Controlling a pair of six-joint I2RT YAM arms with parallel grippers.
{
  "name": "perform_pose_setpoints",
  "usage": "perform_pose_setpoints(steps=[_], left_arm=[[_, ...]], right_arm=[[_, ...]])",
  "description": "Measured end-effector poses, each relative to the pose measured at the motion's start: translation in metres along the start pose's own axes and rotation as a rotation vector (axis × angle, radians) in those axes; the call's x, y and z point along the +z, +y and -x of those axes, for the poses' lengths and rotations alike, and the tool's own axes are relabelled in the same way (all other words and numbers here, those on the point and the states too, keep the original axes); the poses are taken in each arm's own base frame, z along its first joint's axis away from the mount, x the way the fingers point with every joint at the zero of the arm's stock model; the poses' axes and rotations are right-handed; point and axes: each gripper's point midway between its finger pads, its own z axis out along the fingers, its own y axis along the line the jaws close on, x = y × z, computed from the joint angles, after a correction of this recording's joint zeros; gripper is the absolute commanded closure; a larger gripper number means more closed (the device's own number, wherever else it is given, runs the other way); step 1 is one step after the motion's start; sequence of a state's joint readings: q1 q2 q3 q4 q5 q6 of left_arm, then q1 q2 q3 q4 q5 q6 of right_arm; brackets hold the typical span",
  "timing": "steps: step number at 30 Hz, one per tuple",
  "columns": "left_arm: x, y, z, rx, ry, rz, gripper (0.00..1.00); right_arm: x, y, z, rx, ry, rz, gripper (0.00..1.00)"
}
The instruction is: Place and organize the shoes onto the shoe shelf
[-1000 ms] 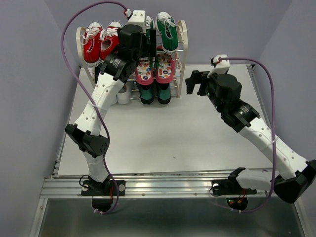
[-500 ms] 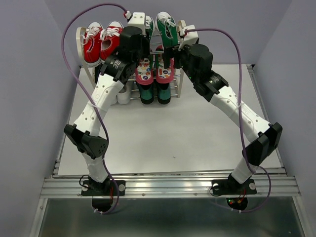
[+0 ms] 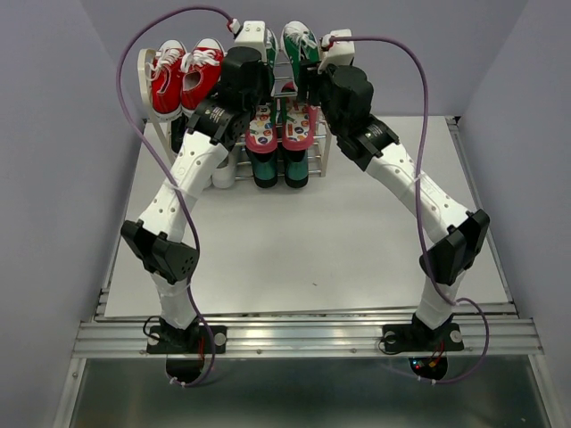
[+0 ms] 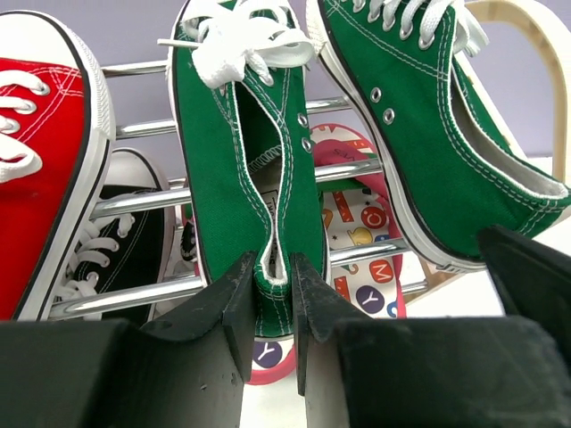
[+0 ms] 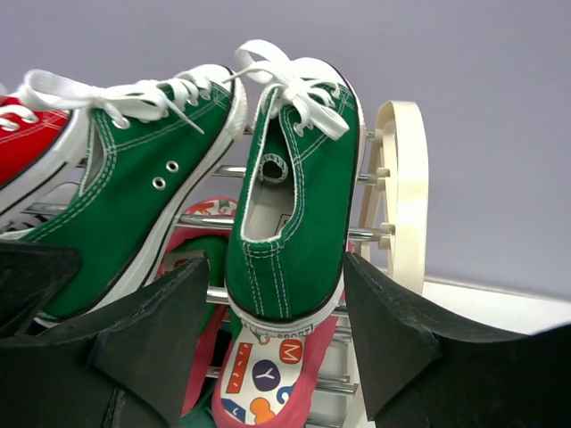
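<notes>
Two green canvas sneakers lie on the top rods of the shoe shelf point(image 3: 145, 67), toes to the back. My left gripper point(image 4: 274, 308) is shut on the heel of the left green sneaker point(image 4: 245, 169), whose heel is squeezed flat between the fingers. My right gripper point(image 5: 281, 330) is open and straddles the heel of the right green sneaker point(image 5: 294, 205), with a gap on each side. The red-strapped flip-flops point(image 3: 281, 125) sit on the middle tier, and the dark green loafers point(image 3: 278, 165) stand below them.
Red sneakers point(image 3: 183, 76) fill the left half of the top tier. Black sneakers point(image 4: 116, 259) sit on a lower tier at the left. The shelf's cream side panel point(image 5: 401, 196) stands just right of the right gripper. The white table point(image 3: 303, 241) stretches in front.
My right arm swung in from the right of the shelf to the right green sneaker, its jaws narrowing. My left gripper closed onto the left green sneaker's heel.
</notes>
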State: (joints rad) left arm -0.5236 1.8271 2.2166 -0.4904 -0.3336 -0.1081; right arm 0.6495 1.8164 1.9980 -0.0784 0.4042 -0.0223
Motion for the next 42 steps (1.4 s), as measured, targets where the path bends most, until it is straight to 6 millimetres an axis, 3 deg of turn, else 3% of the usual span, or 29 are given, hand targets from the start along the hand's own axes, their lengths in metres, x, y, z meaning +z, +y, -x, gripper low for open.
perform_pose_setpoints(steps=[2, 7, 13, 22, 25, 26, 27, 29, 33, 39, 42], left_arm=[[0.002, -0.001, 0.001, -0.002, -0.005, -0.003, 0.88], [0.006, -0.004, 0.003, -0.008, -0.018, -0.006, 0.89], [0.016, -0.009, 0.005, -0.012, -0.028, -0.013, 0.88], [0.017, -0.008, 0.004, -0.013, -0.029, -0.004, 0.77], [0.017, -0.007, 0.004, -0.014, -0.03, -0.001, 0.66], [0.017, -0.007, 0.005, -0.016, -0.03, 0.001, 0.58], [0.017, -0.007, 0.005, -0.021, -0.031, 0.004, 0.51], [0.018, -0.006, 0.006, -0.027, -0.035, 0.008, 0.4], [0.018, -0.005, 0.007, -0.033, -0.04, 0.012, 0.28], [0.016, -0.006, 0.008, -0.041, -0.04, 0.003, 0.17], [0.007, -0.007, 0.014, -0.046, -0.044, -0.013, 0.09]], right_arm=[[0.005, 0.0, -0.008, -0.005, 0.013, -0.013, 0.37], [0.013, 0.001, -0.026, -0.013, 0.049, -0.025, 0.64], [0.012, 0.002, -0.025, 0.009, 0.058, -0.027, 0.65], [0.012, 0.004, -0.027, 0.049, 0.066, -0.028, 0.67], [0.012, 0.005, -0.027, 0.066, 0.067, -0.023, 0.62], [0.012, 0.005, -0.027, 0.07, 0.067, -0.022, 0.6], [0.012, 0.006, -0.027, 0.074, 0.067, -0.022, 0.5], [0.012, 0.006, -0.027, 0.084, 0.066, -0.023, 0.46], [0.011, 0.007, -0.026, 0.098, 0.063, -0.024, 0.3], [0.007, 0.004, -0.032, 0.09, 0.084, -0.028, 0.25], [0.002, 0.003, -0.028, 0.093, 0.082, -0.021, 0.16]])
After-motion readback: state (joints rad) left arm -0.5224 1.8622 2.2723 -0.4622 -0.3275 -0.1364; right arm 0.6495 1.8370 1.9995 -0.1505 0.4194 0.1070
